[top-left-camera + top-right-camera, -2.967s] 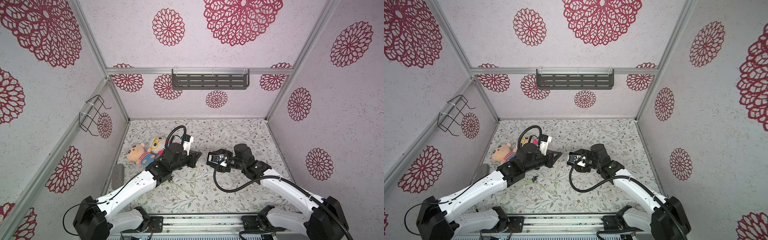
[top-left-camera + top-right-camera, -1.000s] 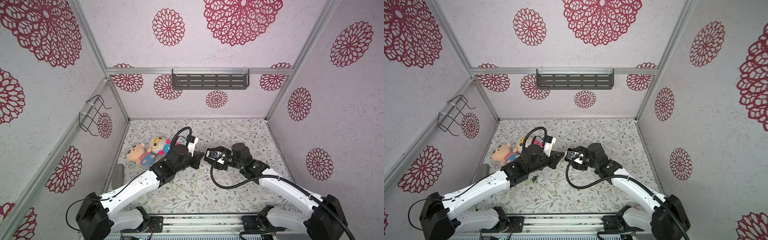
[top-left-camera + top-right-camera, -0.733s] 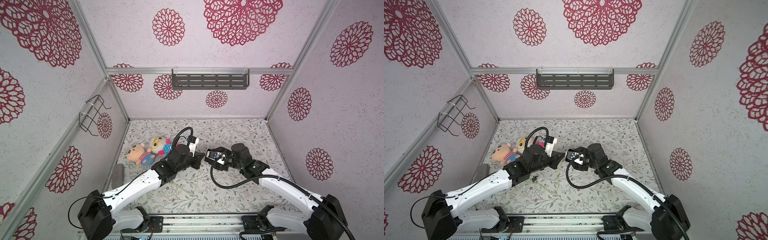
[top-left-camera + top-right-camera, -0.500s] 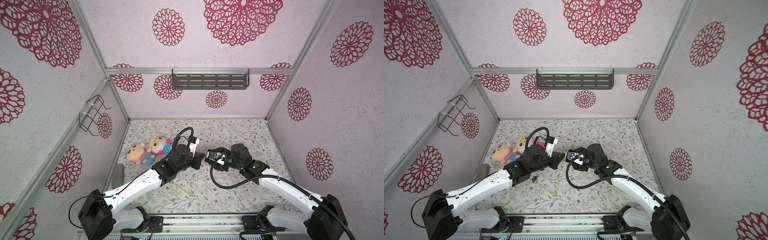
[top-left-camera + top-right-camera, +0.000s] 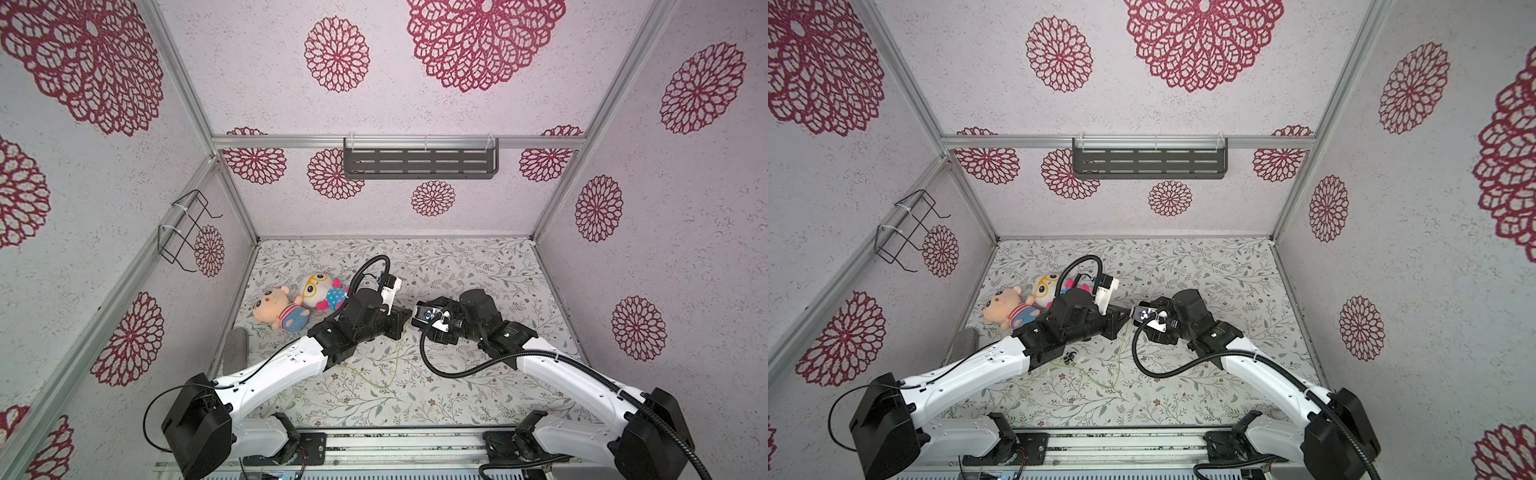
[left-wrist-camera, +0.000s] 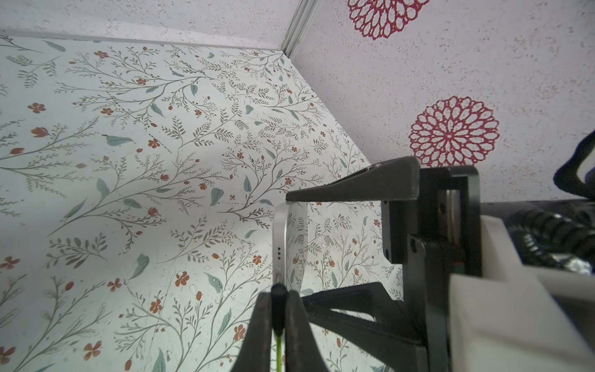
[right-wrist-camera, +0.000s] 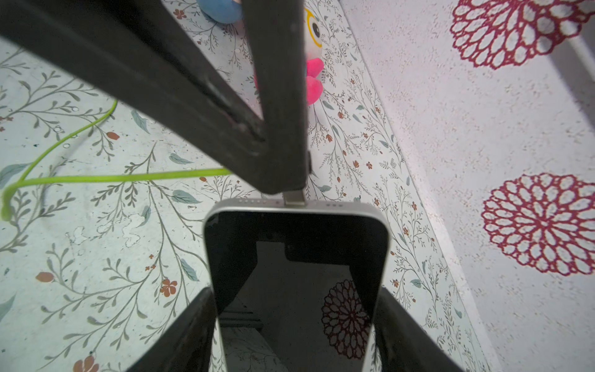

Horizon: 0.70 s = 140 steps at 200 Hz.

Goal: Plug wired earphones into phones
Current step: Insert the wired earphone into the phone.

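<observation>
Earphones (image 7: pixel 128 177), one set, black plug (image 6: pixel 278 288) pinched in the closed left gripper (image 6: pixel 278 294), tip at the end port of one phone (image 7: pixel 296 257), gripped by its long edges in the wide-set right gripper (image 7: pixel 294 291), two plush toys (image 5: pixel 276 309) beyond the left gripper

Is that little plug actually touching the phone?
Touching. The right wrist view shows the plug meeting the phone at its silver edge, no gap between them.

Top views look down from high — both wrist views close on the phone (image 7: pixel 296 257).
</observation>
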### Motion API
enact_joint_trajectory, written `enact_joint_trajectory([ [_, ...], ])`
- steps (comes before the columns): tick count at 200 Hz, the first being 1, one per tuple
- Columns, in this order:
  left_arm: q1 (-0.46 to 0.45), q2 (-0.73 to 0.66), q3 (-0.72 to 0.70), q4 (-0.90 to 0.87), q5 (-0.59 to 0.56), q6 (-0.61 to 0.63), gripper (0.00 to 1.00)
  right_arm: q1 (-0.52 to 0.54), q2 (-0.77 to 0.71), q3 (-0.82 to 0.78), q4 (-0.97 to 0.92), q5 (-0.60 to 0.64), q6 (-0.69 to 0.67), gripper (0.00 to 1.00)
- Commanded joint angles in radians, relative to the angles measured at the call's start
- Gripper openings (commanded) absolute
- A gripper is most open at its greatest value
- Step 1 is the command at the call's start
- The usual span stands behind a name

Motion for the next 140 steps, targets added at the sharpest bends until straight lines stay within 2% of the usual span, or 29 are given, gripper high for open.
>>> enact_joint_trajectory([
  [1,0.0,0.021,-0.02,-0.034,0.077,0.001,0.0,0.021,-0.035,0.024,0.169,-0.049,-0.014,0.64],
  [53,0.049,0.036,-0.024,-0.055,0.176,-0.002,0.0,0.023,-0.068,-0.007,0.165,-0.068,-0.011,0.64],
  [140,0.057,0.048,-0.008,-0.076,0.231,0.004,0.0,0.028,-0.106,-0.039,0.196,-0.08,0.024,0.64],
])
